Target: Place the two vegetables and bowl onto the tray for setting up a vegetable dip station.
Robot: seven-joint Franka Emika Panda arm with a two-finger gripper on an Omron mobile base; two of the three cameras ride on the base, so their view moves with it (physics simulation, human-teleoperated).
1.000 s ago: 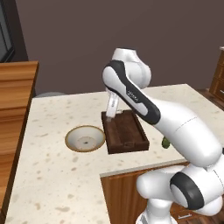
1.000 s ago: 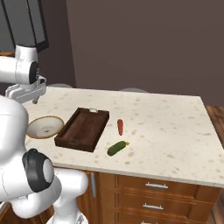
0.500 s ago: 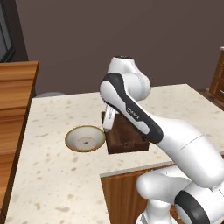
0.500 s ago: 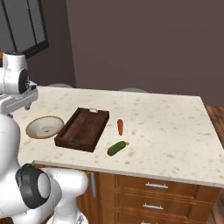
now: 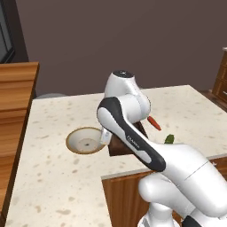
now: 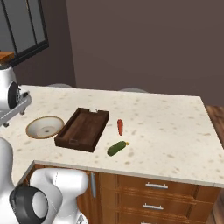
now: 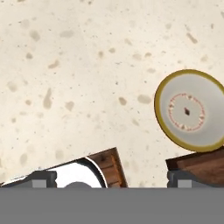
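Speckled cream bench (image 6: 166, 131) under a plain dark wall, wood cabinets below. Pincer (image 7: 111, 177) spread to its widest, holding nothing; its tips sit at the bottom of the hand view, over the bench beside the near end of the tray.

Bowl (image 7: 190, 110) lies ahead of the pincer and off to one side in the hand view, flat on the bench, just beside the tray (image 6: 83, 128) and not on it. Judged next target: the bowl, nearest the single arm.

Count:
- bowl: one
- tray: one, nothing on it
- cucumber (image 6: 117, 148): one, long axis diagonal, beyond the tray's far side
- chilli (image 6: 120, 126): one, lying near the cucumber, apart from it
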